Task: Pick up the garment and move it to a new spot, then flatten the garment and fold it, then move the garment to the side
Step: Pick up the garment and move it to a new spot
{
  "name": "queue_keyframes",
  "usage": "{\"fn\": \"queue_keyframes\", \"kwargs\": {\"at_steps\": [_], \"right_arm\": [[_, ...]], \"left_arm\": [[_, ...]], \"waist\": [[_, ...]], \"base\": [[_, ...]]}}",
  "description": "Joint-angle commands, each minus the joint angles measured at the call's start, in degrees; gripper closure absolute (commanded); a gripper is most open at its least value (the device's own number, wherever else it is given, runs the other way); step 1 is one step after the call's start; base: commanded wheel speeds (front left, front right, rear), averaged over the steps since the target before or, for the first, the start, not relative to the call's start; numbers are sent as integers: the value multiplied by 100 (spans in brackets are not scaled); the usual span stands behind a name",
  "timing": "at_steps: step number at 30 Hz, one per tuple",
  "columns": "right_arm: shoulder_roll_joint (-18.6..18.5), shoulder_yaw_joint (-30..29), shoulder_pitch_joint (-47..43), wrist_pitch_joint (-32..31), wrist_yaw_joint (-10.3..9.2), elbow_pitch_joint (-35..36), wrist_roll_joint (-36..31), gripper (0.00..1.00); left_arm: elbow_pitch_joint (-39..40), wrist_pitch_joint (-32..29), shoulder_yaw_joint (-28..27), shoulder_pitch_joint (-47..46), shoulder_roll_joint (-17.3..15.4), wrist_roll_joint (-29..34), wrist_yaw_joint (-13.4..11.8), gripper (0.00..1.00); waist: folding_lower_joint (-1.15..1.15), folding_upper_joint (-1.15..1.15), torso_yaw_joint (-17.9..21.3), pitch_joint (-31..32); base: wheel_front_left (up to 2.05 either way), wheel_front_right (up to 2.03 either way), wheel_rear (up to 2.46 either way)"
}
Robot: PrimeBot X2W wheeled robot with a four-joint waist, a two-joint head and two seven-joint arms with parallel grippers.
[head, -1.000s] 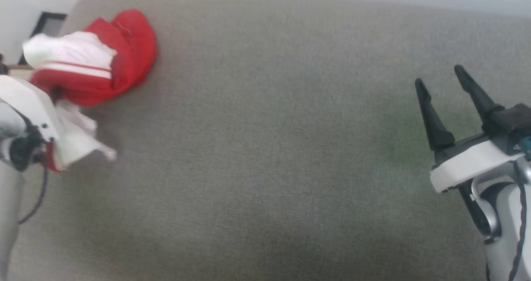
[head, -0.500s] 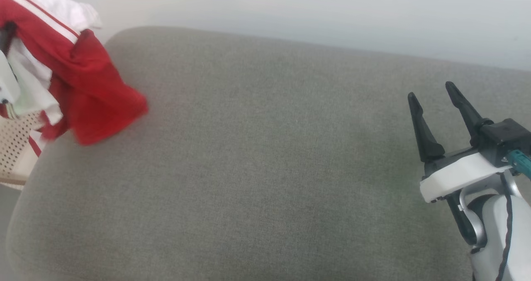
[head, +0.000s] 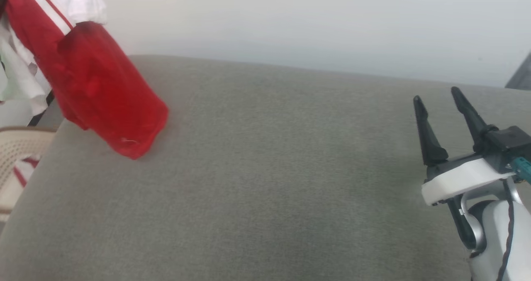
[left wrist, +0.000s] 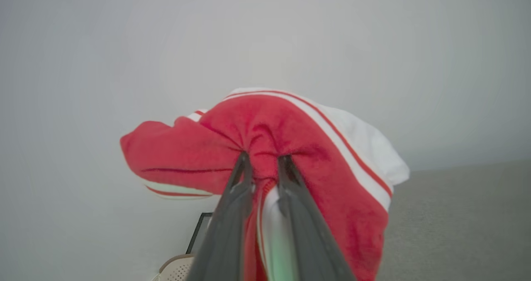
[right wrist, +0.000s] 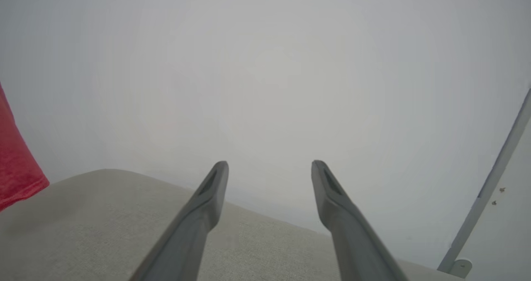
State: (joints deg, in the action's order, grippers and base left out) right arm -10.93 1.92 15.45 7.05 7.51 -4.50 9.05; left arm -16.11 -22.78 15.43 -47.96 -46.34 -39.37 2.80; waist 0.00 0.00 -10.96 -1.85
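The garment point(head: 103, 102) hangs in the air at the far left of the head view. It is a bunched red-and-white drape, and its lowest red corner dangles over the left end of the grey cushion point(head: 269, 169). Whether that corner touches the fabric below I cannot tell.

The left gripper point(left wrist: 263, 164) carries it. Its jaws are narrow and pinched on 1 fold of red cloth, and the rest spills over both sides of the fingers. The right gripper point(head: 435, 94) hovers above the right end of the cushion, well apart from the garment, with its jaws wide and nothing between them.

This looks like the carry to a new spot, with flattening and folding not yet begun.

To do it well:
- Travel smoothly toward the middle of the cushion. A single pinch on a bunch is a thin hold, and a swing could work the cloth loose.
- Stay clear of the basket point(head: 16, 148) beside the cushion's left end, so the trailing white part does not snag on its rim.
- Lower the garment so the hanging red corner lands first, then draw the gripper away along the cushion. The cloth should then lay out instead of piling up.
- Part the jaws only once the weight rests on the cushion.
- Bring the right gripper nearer, ready to take a 2nd edge for spreading.
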Motion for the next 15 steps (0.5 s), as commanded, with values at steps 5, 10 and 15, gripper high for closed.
{"fn": "queue_keyframes", "kwargs": {"at_steps": [5, 10, 15], "right_arm": [[24, -266, -71, 69, -4, 8, -58, 0], [49, -539, -61, 120, -4, 25, -116, 0], [135, -871, -69, 132, -4, 23, -225, 0]], "left_arm": [[821, -342, -36, 245, -119, -116, -226, 100], [1515, -640, 10, 308, -104, -176, -432, 100], [1960, -831, 135, 257, -1, -177, -547, 100]], "waist": [[0, 0, 357, 124], [0, 0, 718, 132], [0, 0, 1105, 80]], "base": [[0, 0, 0], [0, 0, 0], [0, 0, 0]]}}
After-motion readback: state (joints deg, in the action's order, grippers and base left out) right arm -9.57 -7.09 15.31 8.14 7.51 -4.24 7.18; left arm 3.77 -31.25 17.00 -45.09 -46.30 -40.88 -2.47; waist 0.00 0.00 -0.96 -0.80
